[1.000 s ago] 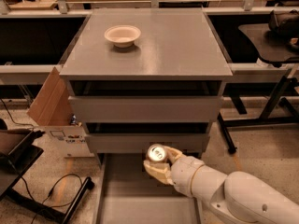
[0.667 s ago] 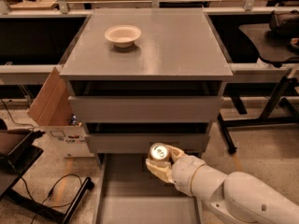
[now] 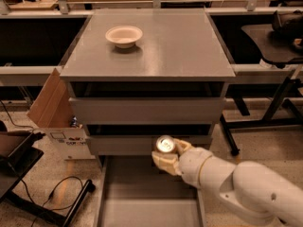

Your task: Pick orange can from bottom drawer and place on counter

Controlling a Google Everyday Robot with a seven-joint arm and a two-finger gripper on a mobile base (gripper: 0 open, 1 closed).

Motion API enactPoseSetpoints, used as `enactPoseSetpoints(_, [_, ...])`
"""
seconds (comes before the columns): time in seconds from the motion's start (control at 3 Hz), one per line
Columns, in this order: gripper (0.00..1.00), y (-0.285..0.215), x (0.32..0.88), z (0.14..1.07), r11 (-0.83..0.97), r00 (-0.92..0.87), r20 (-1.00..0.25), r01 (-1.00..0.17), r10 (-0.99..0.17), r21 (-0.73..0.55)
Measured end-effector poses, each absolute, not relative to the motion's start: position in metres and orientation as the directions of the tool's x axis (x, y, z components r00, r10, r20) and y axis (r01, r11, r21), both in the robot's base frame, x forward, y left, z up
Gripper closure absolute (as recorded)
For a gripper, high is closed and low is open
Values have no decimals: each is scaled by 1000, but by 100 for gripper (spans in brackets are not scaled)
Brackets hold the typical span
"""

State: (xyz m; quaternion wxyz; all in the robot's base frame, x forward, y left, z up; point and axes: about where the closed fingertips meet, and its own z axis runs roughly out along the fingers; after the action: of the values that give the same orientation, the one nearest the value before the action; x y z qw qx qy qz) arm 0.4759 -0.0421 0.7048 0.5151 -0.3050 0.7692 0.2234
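Orange can (image 3: 165, 144) sits upright, clamped in the jaws above the bottom drawer (image 3: 142, 193); the counter surface (image 3: 180, 46) lies toward twelve o'clock.

One can (image 3: 165, 144), one bowl (image 3: 123, 35), three drawers (image 3: 147, 110), one gripper (image 3: 169, 154) over bottom drawer (image 3: 142, 197).

Cream gripper (image 3: 166, 152) over grey bottom drawer (image 3: 142, 195), clasping silver-topped orange can (image 3: 165, 144); matte-grey counter (image 3: 184, 46); white bowl (image 3: 124, 35); brown cardboard box (image 3: 49, 103).
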Motion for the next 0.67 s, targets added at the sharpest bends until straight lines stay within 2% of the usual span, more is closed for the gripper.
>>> enactPoseSetpoints(0.33, [100,-46,520,793,715,-277,-936,-698,-217,41])
enactPoseSetpoints(0.67, [100,-42,554,883,709,-213,-943,-704,-256,-34])
